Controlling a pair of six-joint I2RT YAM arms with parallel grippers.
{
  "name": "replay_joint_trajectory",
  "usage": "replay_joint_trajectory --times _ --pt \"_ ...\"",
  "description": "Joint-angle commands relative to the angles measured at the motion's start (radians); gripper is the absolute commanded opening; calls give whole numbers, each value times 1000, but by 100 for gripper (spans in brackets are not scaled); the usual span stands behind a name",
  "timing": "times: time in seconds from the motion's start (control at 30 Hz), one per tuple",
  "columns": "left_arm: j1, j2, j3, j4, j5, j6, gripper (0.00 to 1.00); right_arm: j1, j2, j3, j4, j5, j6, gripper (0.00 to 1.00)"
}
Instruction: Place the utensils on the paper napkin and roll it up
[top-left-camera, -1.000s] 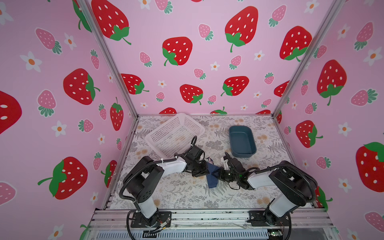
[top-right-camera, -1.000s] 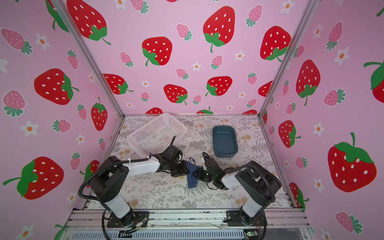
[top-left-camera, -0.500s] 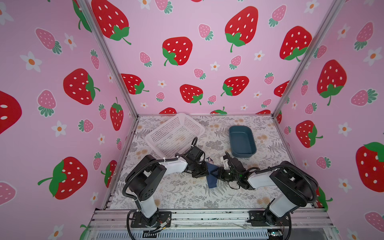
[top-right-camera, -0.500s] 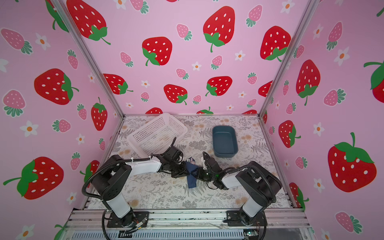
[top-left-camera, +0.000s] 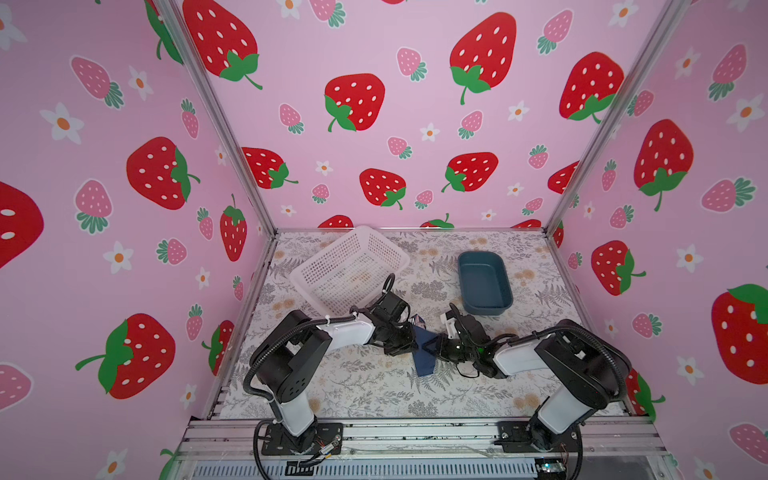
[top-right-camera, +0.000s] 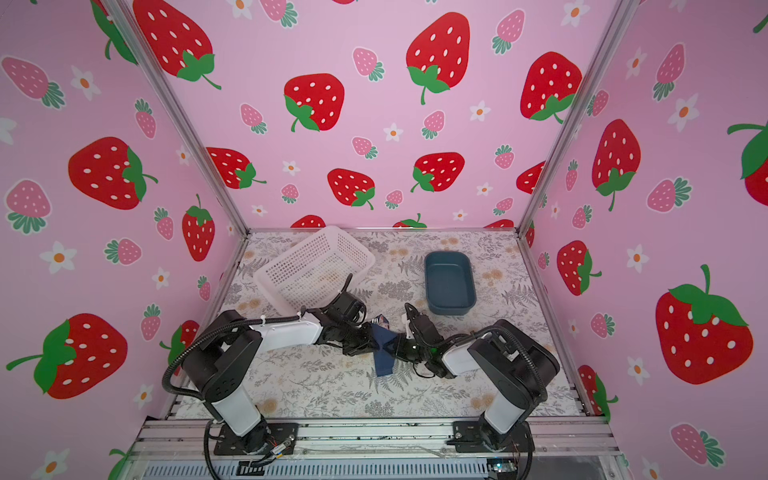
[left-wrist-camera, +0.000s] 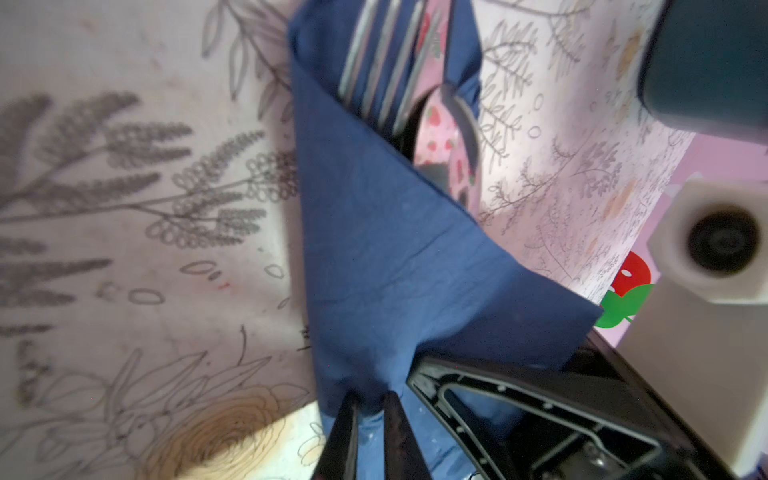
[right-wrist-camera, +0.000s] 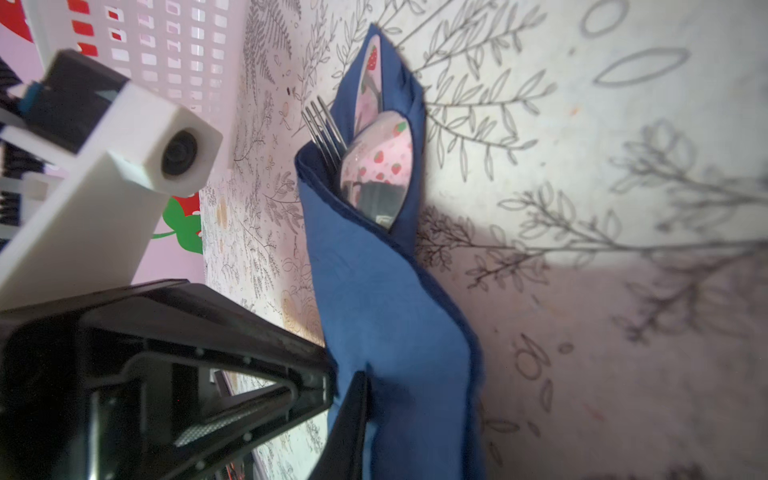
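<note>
**Paper napkin** (top-left-camera: 424, 358), dark blue, lies on the tabletop (top-left-camera: 374, 388) near its middle, between my two tools. It is partly wrapped, with one flap folded on the slant over the handles of the utensils (right-wrist-camera: 374, 183). The fork (right-wrist-camera: 325, 126), spoon (left-wrist-camera: 442, 137) and knife (right-wrist-camera: 368, 79) lie side by side inside. Their heads stick out of the open end, which points toward the gap between the white basket (top-left-camera: 349, 270) and the blue-green tray (top-left-camera: 484, 282). Both of those stand well apart from the bundle.

**Left tool** (left-wrist-camera: 372, 424): its fingers are pressed almost together and pinch a pleat of the napkin at the handle end.

**Right tool** (top-left-camera: 436, 348): it meets the same end from the opposite side, touching the fold. Only one finger shows against the paper and the other is hidden behind it, so I cannot tell whether it grips.

**Step in hand, as I judge it:** closing the roll around the handles. To do it well I would:

- hold the pinch low and close to the tabletop, so the thin paper is turned rather than pulled;
- let one tool anchor the bundle while the other carries the loose flap over;
- roll across the handles, not along them, or the smooth metal will slide out of the open end;
- move slowly, since paper pinched at one small pleat tears easily;
- leave the heads showing as they are.
</note>
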Motion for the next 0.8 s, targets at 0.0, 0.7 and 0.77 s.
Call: replay_joint_trajectory --times 0.0,0.7,0.77 --pt "-6 -73 0 -27 -39 3 18 -5 -10 -1 -13 2 2 12" --pt "57 -362 -161 -62 -258 -43 50 -11 -96 32 -30 -1 -115 8" --pt "59 -377 -167 -54 -263 -41 53 -11 -106 30 -31 2 -124 8"
